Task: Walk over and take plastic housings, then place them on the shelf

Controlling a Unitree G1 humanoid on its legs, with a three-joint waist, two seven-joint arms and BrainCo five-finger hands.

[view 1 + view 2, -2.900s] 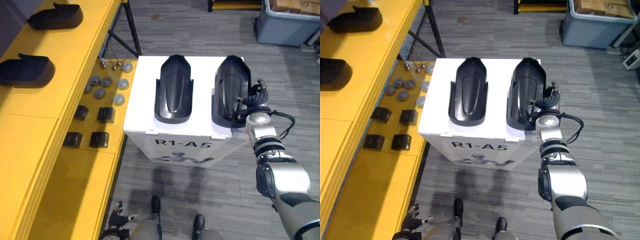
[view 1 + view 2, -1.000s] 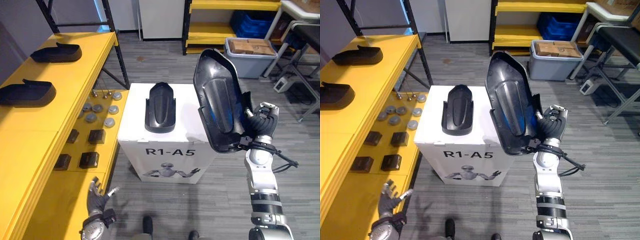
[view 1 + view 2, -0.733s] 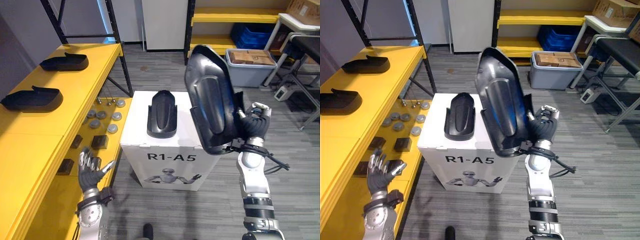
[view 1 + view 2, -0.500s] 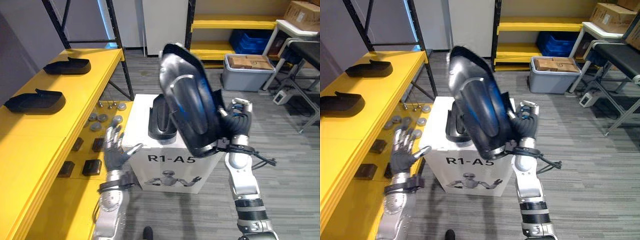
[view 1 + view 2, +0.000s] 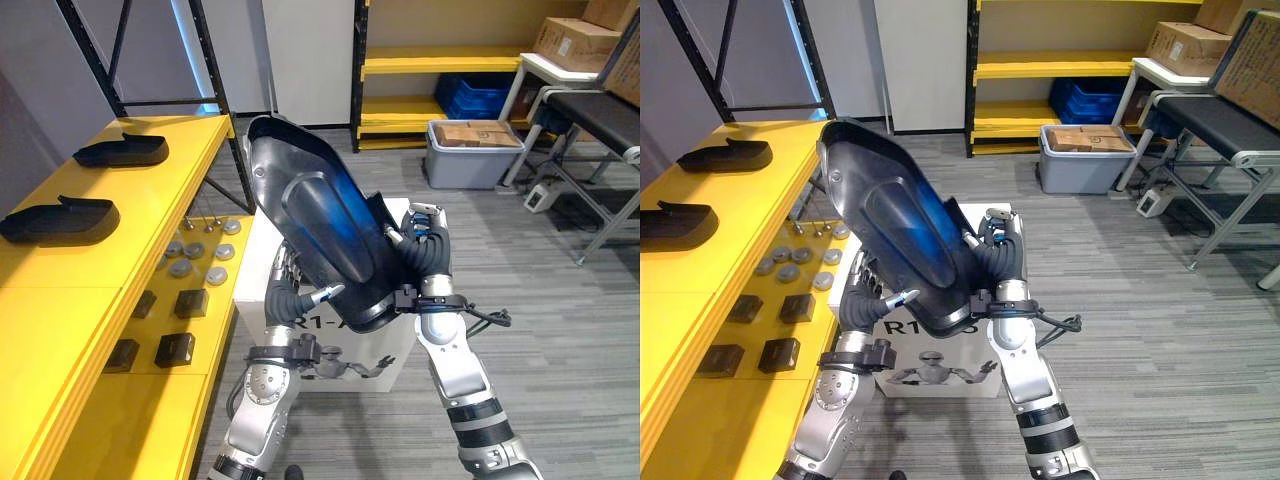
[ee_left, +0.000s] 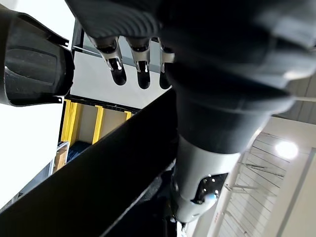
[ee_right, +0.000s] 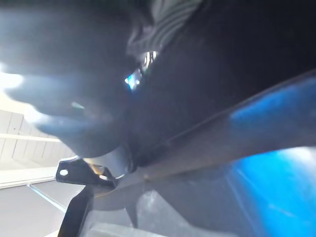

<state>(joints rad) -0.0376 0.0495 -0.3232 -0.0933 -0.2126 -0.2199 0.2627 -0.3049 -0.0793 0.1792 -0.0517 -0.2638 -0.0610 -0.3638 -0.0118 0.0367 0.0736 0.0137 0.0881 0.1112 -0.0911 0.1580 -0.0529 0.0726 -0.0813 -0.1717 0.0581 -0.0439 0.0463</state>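
A big glossy black plastic housing point(image 5: 320, 235) is held up in the air, tilted, hollow side towards me. My right hand point(image 5: 425, 262) is shut on its lower right edge. My left hand point(image 5: 862, 302) is open, its straight fingers point(image 6: 118, 69) reaching up behind the housing's lower left edge point(image 6: 94, 187). The white box point(image 5: 960, 350) stands behind, mostly hidden by the housing. Two more black housings point(image 5: 120, 150) point(image 5: 60, 218) lie on the yellow shelf point(image 5: 60, 300) at the left.
On the shelf's lower level lie several grey discs point(image 5: 195, 260) and black blocks point(image 5: 170, 325). Black rack posts point(image 5: 215, 110) rise at the shelf's far end. A grey bin point(image 5: 465, 155) with cardboard boxes, a yellow rack and a table stand at the back right.
The housing has swung left and tipped over in my right hand. My left hand has risen from low at the left to the housing's lower edge. The camera has shifted too.
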